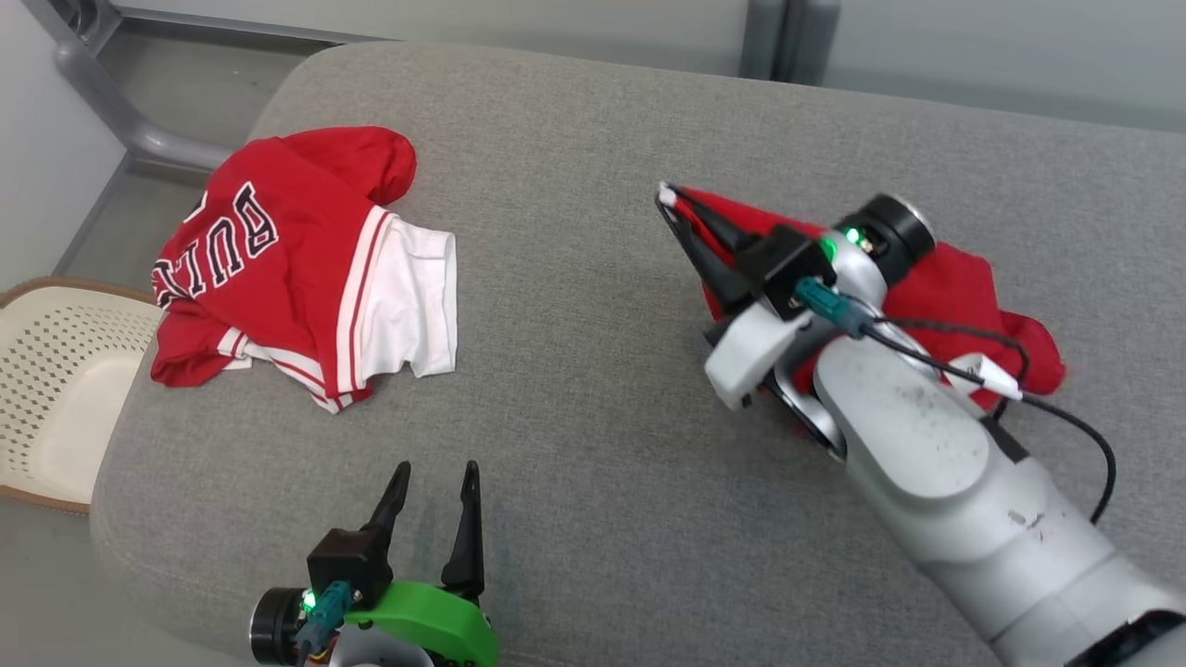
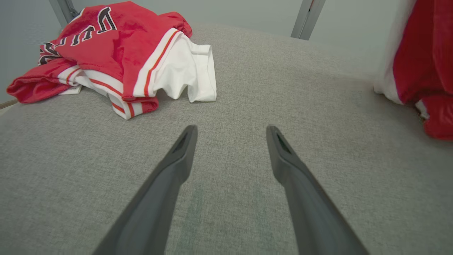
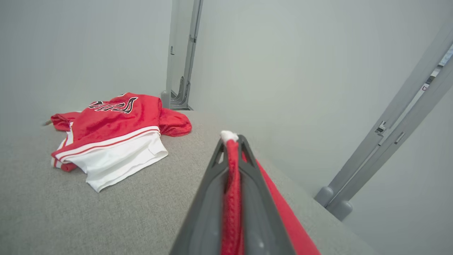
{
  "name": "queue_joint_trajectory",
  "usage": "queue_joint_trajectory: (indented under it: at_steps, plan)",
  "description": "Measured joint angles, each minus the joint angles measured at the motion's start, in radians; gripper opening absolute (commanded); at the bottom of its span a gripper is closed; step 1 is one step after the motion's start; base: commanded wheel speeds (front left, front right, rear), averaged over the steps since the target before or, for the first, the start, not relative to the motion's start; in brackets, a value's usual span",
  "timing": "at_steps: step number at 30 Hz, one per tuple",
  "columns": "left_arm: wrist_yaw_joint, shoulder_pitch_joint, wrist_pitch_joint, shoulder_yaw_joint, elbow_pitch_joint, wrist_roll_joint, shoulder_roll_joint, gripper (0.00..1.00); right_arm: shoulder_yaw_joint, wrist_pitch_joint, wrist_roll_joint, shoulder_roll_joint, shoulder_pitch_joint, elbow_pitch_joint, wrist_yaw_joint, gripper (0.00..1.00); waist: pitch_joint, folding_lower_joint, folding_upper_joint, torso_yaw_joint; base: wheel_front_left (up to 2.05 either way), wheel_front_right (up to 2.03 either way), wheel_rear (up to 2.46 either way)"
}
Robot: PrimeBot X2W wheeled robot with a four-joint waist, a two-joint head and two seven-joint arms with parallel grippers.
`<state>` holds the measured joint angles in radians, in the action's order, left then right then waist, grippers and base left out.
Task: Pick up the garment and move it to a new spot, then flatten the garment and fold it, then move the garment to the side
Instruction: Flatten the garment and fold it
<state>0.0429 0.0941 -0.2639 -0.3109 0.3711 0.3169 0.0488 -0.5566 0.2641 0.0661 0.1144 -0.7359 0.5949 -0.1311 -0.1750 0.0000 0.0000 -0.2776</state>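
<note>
A red garment [image 1: 954, 296] with white trim lies bunched on the right of the grey cushion [image 1: 574, 389], partly under my right arm. My right gripper [image 1: 669, 199] is shut on its edge, lifting a red fold with a white tip; the right wrist view has that red cloth [image 3: 231, 198] pinched between the two fingers. The same garment [image 2: 421, 60] hangs at the right edge of the left wrist view. My left gripper [image 1: 434, 480] stands open near the cushion's front edge, nothing between its fingers [image 2: 184, 148].
A second red and white jersey [image 1: 296, 269] with black lettering lies crumpled at the cushion's far left. A cream perforated basket [image 1: 56, 389] sits on the floor beside the left edge. Grey metal frame legs [image 1: 111, 102] stand behind.
</note>
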Motion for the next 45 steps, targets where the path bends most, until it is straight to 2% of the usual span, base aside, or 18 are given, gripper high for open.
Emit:
queue_joint_trajectory:
  at_steps: [5, 10, 13, 16, 22, 27, 28, 29, 30, 31, 32, 34, 39, 42, 45]
  plan:
    - [0.0, 0.004, 0.0, -0.018, 0.01, 0.005, 0.0, 1.0, -0.081, 0.0, 0.049, -0.006, -0.156, -0.068, 0.0, 0.0, 0.016, 0.0, 0.0, -0.02, 0.0, 0.0, 0.0]
    - [0.0, -0.002, 0.0, -0.008, 0.013, -0.001, 0.0, 1.0, -0.144, 0.0, 0.116, -0.013, -0.193, -0.165, 0.0, 0.0, 0.035, 0.0, 0.0, -0.019, 0.0, 0.0, 0.0]
    - [0.0, -0.005, 0.0, 0.0, 0.014, -0.003, 0.0, 1.0, -0.207, 0.0, 0.149, 0.016, -0.159, -0.238, 0.0, 0.0, 0.039, 0.0, 0.0, -0.001, 0.0, 0.0, 0.0]
    - [-0.003, -0.006, 0.0, 0.006, 0.012, -0.007, 0.0, 1.0, -0.235, 0.0, 0.18, 0.085, -0.068, -0.293, -0.001, 0.0, 0.04, 0.0, 0.0, 0.027, 0.0, 0.0, 0.0]
    - [-0.012, -0.004, 0.0, 0.019, 0.02, -0.022, 0.0, 1.0, -0.159, 0.0, 0.213, 0.236, 0.147, -0.256, 0.0, 0.0, 0.04, 0.0, 0.0, 0.104, 0.0, 0.0, 0.0]
    - [-0.025, 0.006, 0.0, 0.017, 0.027, -0.037, 0.0, 1.0, -0.057, 0.0, 0.196, 0.267, 0.239, -0.169, 0.0, 0.0, 0.04, 0.0, 0.0, 0.168, 0.0, 0.0, 0.0]
    - [-0.026, 0.01, 0.0, 0.014, 0.029, -0.041, 0.0, 1.0, -0.036, 0.0, 0.183, 0.269, 0.249, -0.145, -0.001, 0.13, 0.04, 0.0, 0.0, 0.18, 0.0, 0.0, 0.0]
    - [-0.026, 0.013, 0.0, 0.014, 0.031, -0.048, 0.0, 1.0, -0.005, 0.0, 0.176, 0.265, 0.26, -0.128, -0.001, 0.42, 0.039, 0.0, 0.0, 0.19, 0.0, 0.0, 0.0]
    - [-0.027, 0.015, 0.0, 0.015, 0.034, -0.049, 0.0, 1.0, 0.018, 0.0, 0.172, 0.26, 0.266, -0.109, 0.0, 0.54, 0.039, 0.0, 0.0, 0.198, 0.0, 0.0, 0.0]
    - [-0.031, 0.016, 0.0, 0.014, 0.037, -0.051, 0.0, 1.0, 0.04, 0.0, 0.153, 0.258, 0.271, -0.087, -0.001, 0.82, 0.039, 0.0, 0.0, 0.207, 0.0, 0.0, 0.0]
    - [-0.033, 0.016, 0.0, 0.014, 0.04, -0.056, 0.0, 1.0, 0.077, 0.0, 0.144, 0.247, 0.278, -0.068, 0.0, 1.0, 0.04, 0.0, 0.0, 0.214, 0.0, 0.0, 0.0]
    - [-0.034, 0.016, 0.0, 0.017, 0.042, -0.059, 0.0, 1.0, 0.132, 0.0, 0.114, 0.232, 0.285, -0.036, -0.001, 1.0, 0.041, 0.0, 0.0, 0.226, 0.0, 0.0, 0.0]
    - [-0.035, 0.015, 0.0, 0.024, 0.045, -0.064, 0.0, 1.0, 0.3, 0.0, 0.021, 0.191, 0.312, -0.045, 0.0, 1.0, 0.049, 0.0, 0.0, 0.243, 0.0, 0.0, 0.0]
    - [-0.035, 0.013, 0.0, 0.028, 0.045, -0.067, -0.001, 1.0, 0.39, 0.0, -0.016, 0.152, 0.347, -0.121, 0.0, 1.0, 0.056, 0.0, 0.0, 0.25, 0.0, 0.0, 0.0]
    - [-0.035, 0.008, 0.0, 0.035, 0.043, -0.067, 0.0, 1.0, 0.439, 0.0, -0.03, 0.114, 0.389, -0.211, 0.0, 1.0, 0.066, 0.0, 0.0, 0.258, 0.0, 0.0, 0.0]
